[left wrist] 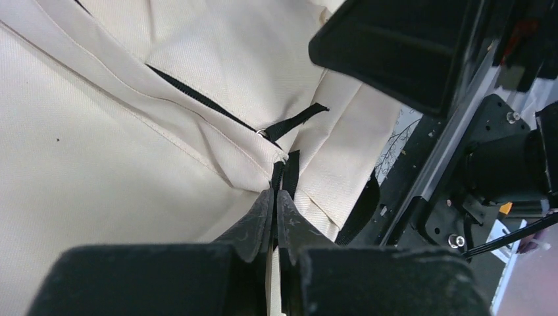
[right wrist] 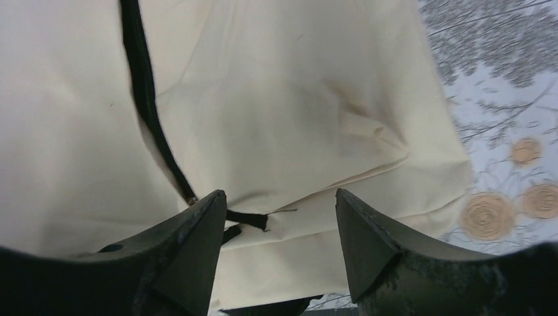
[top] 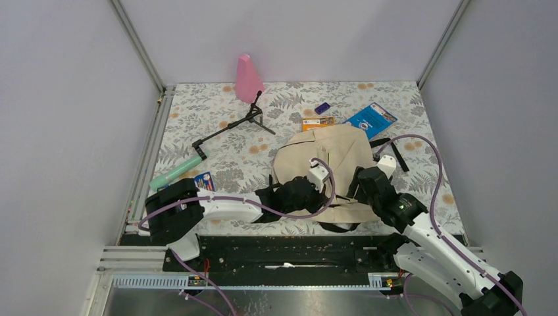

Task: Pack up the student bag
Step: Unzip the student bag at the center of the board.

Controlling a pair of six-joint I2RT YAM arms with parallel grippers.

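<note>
Now we're unzipping the student bag [left wrist: 99, 164]: left tool [left wrist: 275, 197] pinches, seemingly, a black tab [left wrist: 287, 172]; right tool [right wrist: 279, 194], wide and empty, should grip the zipper pull [right wrist: 249, 220] ahead.

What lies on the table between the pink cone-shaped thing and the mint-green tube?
A black folding tripod lies between the pink cone and the green tube, nearly reaching both. The top external view shows it.

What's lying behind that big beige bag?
Beyond the bag lie an orange packet at its far edge, a blue booklet and a small purple item. The bag seems to hide the packet's near edge, and anything beneath itself.
</note>
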